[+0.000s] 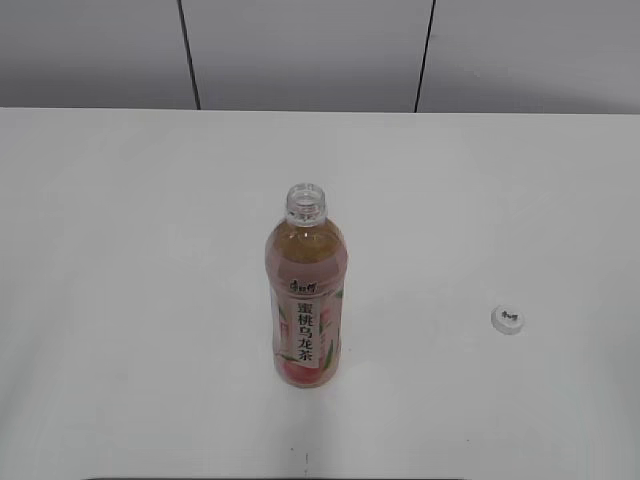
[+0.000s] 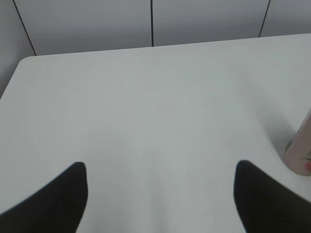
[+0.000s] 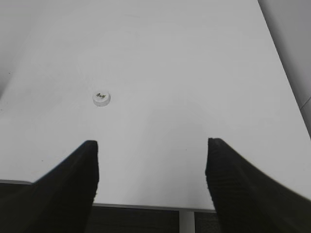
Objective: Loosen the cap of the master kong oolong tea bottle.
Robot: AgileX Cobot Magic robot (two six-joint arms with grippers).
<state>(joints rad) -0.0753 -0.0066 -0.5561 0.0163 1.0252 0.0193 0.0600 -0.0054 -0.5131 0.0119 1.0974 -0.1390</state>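
Note:
The master kong oolong tea bottle (image 1: 307, 300) stands upright in the middle of the white table, its neck bare and open at the top. Its pink-and-white label faces the exterior camera. The small white cap (image 1: 508, 319) lies flat on the table to the right of the bottle, dark mark up. The right wrist view has the cap (image 3: 101, 98) ahead and left of my right gripper (image 3: 152, 145), which is open and empty. My left gripper (image 2: 160, 167) is open over bare table, with the bottle's base (image 2: 300, 155) at that view's right edge. Neither arm appears in the exterior view.
The white table (image 1: 120, 300) runs back to a grey panelled wall (image 1: 300, 50). In the right wrist view the table's near edge (image 3: 150, 207) lies just beneath the fingers, with a pale leg (image 3: 187, 222) under it.

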